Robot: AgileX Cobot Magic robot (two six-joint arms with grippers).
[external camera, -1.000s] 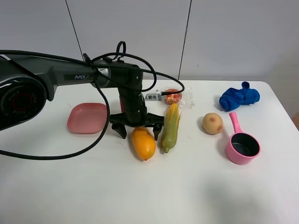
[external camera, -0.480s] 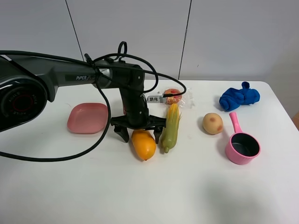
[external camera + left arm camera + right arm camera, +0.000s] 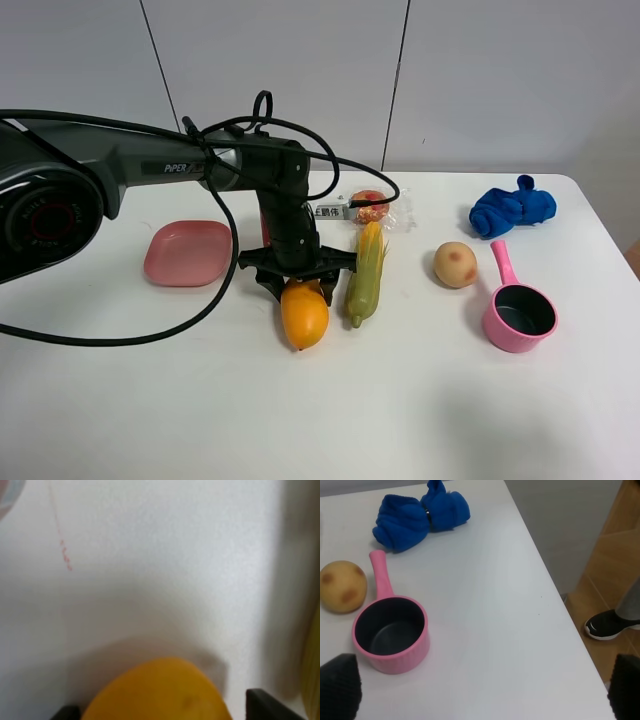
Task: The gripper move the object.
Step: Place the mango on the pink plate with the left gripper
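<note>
The orange-yellow mango (image 3: 304, 316) lies on the white table, left of the corn cob. My left gripper (image 3: 298, 288) comes down over the mango's far end, with one black finger against each side of it. In the left wrist view the mango (image 3: 157, 692) fills the space between the two fingertips (image 3: 270, 706) of the left gripper (image 3: 162, 711). My right gripper (image 3: 482, 690) is out of the exterior view. It hangs open and empty over the table's right side, with its fingertips (image 3: 340, 685) far apart.
A green-husked corn cob (image 3: 365, 270) lies close to the right of the mango. A pink plate (image 3: 186, 252) is at the left. A tan round fruit (image 3: 455, 264), a pink saucepan (image 3: 520, 315) and a blue cloth (image 3: 512, 207) are at the right. A wrapped snack (image 3: 370, 207) lies behind the corn.
My left gripper's fingers have closed from wide open onto the mango. The mango has turned slightly, now more upright in the view.
</note>
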